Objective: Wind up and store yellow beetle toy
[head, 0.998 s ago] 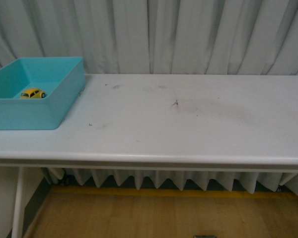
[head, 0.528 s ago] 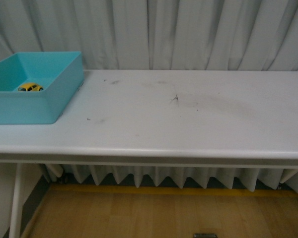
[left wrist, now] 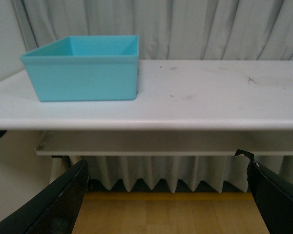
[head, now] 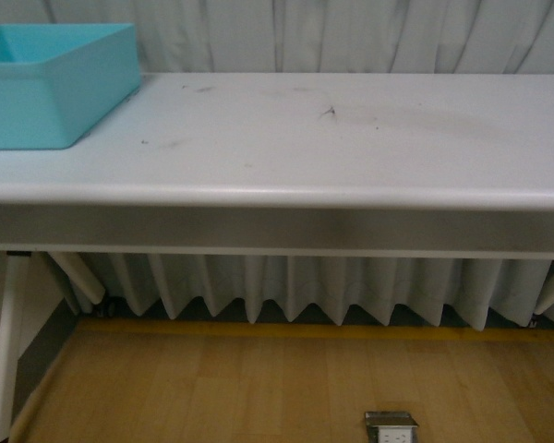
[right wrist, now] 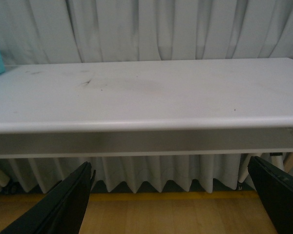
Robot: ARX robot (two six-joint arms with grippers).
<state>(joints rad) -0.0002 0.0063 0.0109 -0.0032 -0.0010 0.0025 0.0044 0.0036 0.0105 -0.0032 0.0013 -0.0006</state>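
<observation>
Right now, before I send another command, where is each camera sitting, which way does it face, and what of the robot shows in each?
Front view: on the body, low, facing the white table edge-on, floor below; no arm shows.
Left wrist view: just above table height, facing the teal bin; the left gripper is open, dark fingers at both lower corners.
Right wrist view: just above table height, facing bare tabletop and curtain; the right gripper is open.
Shared: front and left wrist views both show the bin; the toy is not visible.
</observation>
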